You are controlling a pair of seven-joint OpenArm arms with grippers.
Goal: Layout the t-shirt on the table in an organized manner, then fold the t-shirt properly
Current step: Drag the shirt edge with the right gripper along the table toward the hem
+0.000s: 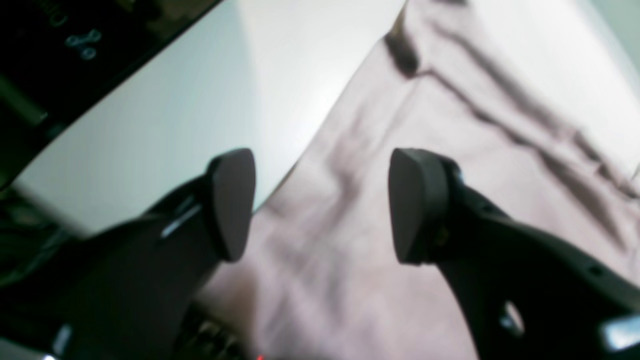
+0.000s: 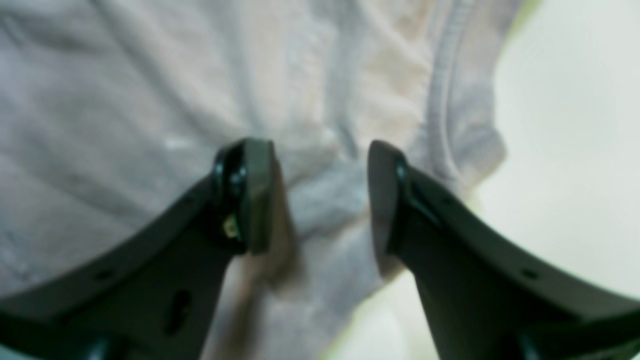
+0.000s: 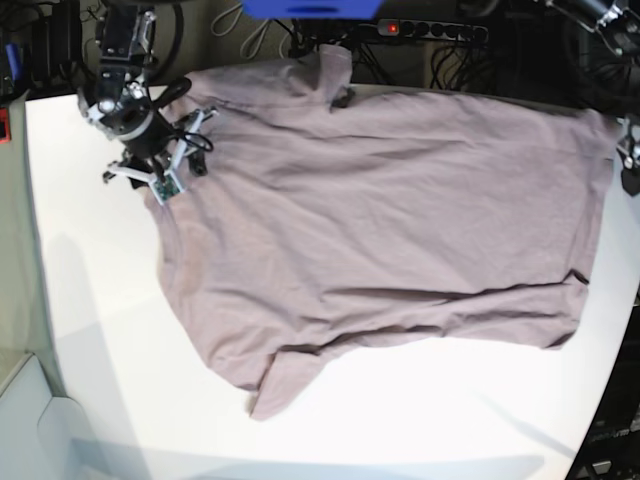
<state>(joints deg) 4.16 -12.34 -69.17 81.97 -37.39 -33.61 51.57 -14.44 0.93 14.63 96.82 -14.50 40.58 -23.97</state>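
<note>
Though spread, soft mauve t-shirt (image 3: 380, 220) wrinkly on matte table (image 3: 90, 330).

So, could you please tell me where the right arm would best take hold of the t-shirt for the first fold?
Probably the sleeve-side edge of the t-shirt, right under the right gripper. Come straight down from above with open jaws: the cloth lies flat on the table, and the wrinkled hem there gives a ridge to pinch.

Wrinkled mauve-pink t-shirt (image 3: 380, 220) lies spread flat across white table (image 3: 100, 380).
</note>
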